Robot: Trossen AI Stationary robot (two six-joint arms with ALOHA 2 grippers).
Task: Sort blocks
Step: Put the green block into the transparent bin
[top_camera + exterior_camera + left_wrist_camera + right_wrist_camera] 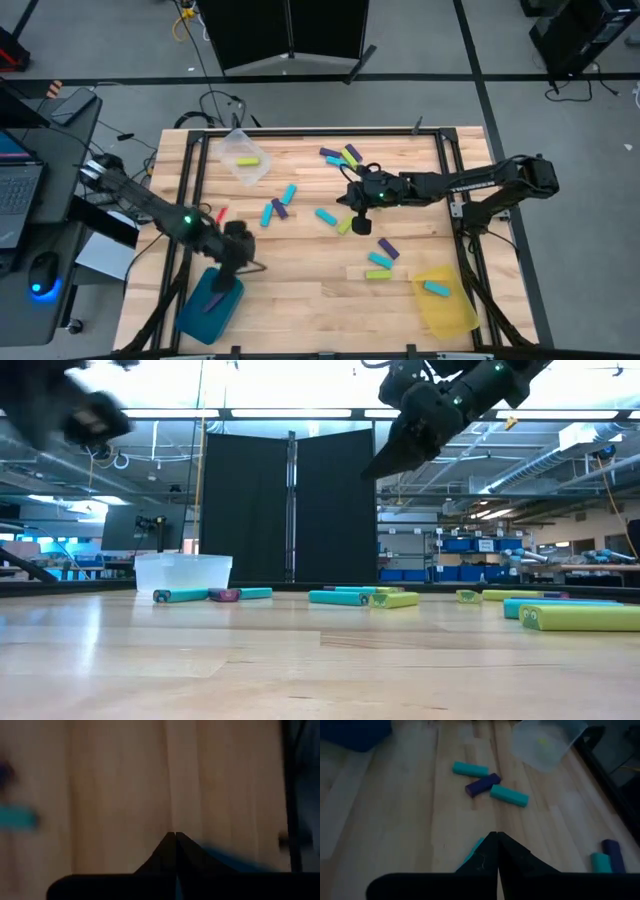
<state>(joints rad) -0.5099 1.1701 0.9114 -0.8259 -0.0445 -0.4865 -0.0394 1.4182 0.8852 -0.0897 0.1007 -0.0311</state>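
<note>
Hovering over mid-table, right gripper (361, 222) pinched shut, empty; left gripper (222, 281) likewise shut over the teal tray (196, 312). Blocks (485, 785) lie scattered on the table (300, 280). Risk: descending with closed jaws just shoves the cyan block (326, 216) aside.

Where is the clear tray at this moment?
In the high view the clear tray lies near the table's far edge, on the left arm's side, with one yellow-green block inside it.
</note>
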